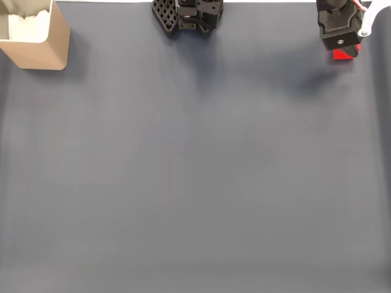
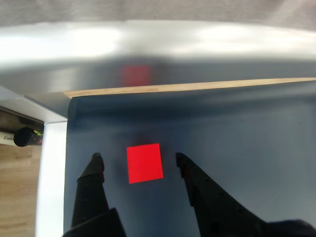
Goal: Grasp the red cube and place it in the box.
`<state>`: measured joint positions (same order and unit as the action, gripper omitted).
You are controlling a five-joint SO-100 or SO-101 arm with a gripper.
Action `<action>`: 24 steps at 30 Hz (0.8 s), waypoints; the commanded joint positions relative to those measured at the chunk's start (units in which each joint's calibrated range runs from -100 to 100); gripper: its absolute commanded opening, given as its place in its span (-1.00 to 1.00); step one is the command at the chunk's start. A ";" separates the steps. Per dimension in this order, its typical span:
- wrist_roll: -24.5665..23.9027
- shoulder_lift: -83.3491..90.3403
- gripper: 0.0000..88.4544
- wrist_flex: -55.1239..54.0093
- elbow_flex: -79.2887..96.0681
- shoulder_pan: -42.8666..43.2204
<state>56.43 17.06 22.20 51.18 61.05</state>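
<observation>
Pincer (image 2: 139, 160) spread wide, fingertips pointing down.

The red cube (image 2: 144, 163) is showing bright, plain red against the dark blue-grey mat (image 1: 195, 171). At ten o'clock in the fixed view, the tan box (image 1: 43, 49) is holding white padding (image 1: 27, 25). The gripper (image 2: 139, 159) is looking black, possibly matte.

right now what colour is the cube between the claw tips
Bright red, plain-faced; the red cube shows best in the wrist view.

The small red cube (image 2: 144, 163) lay flat on my worktop's far right corner, well apart from the open tan box (image 1: 38, 38) at far left.
</observation>
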 commanded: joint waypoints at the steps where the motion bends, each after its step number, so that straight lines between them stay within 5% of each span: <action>1: 0.93 0.87 -0.22 -1.54 0.28 0.45; 24: 2.44 -0.08 -0.22 -4.16 1.65 1.52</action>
<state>58.39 16.98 19.17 54.25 62.31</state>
